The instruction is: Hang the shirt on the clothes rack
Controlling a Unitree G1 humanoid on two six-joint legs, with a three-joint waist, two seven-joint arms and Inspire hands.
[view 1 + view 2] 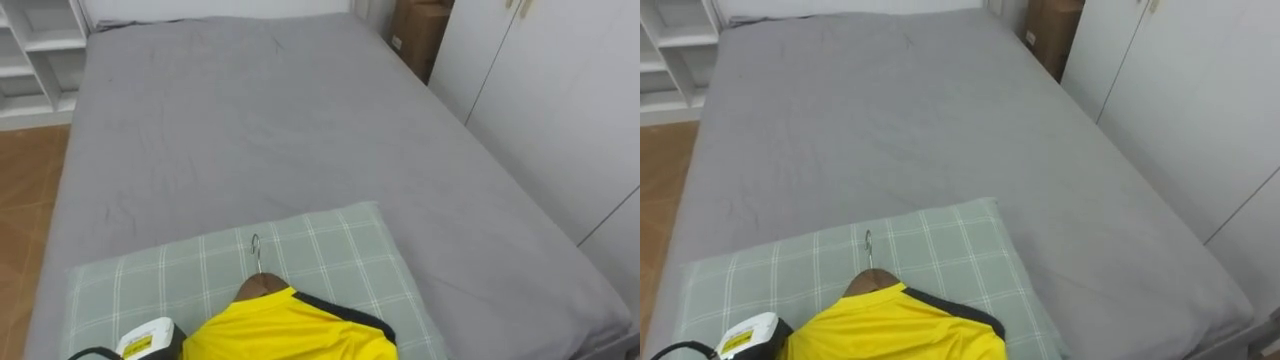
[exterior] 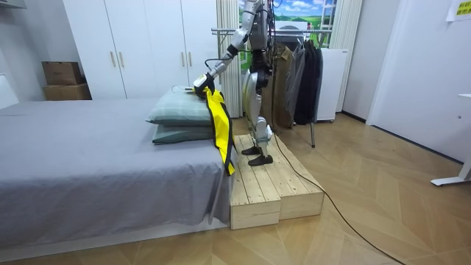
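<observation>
**A:** Where is the shirt?

**B:** The yellow shirt [image 1: 290, 330] sits at six o'clock in the eye views, already on a wooden hanger [image 1: 262, 287]. The metal hook [image 1: 256, 247] points toward twelve, over the green checked pillow [image 1: 330, 250]. In the room view the shirt hangs from beside the pillows, down past the edge of the grey bed [image 1: 250, 120].

**A:** And the hand?

**B:** The left hand [image 1: 150, 343] shows at seven o'clock, just beside the shirt's shoulder. Its fingers are out of the eye views, so I cannot tell whether they grip the hanger or lie loose.

**A:** Which step is this?

**B:** I judge it the picking-up: the garment is on its hanger but not yet on a rail.

**A:** What does the next move call for?

**B:** The robot stands on the wooden platform [image 2: 272, 188] facing the bed, and dark garments [image 2: 303, 70] hang at about its own four o'clock. It needs a firm hold, a lift clear of the pillow, a turn to the right, and the hook kept free and upright to go over the rail.
</observation>
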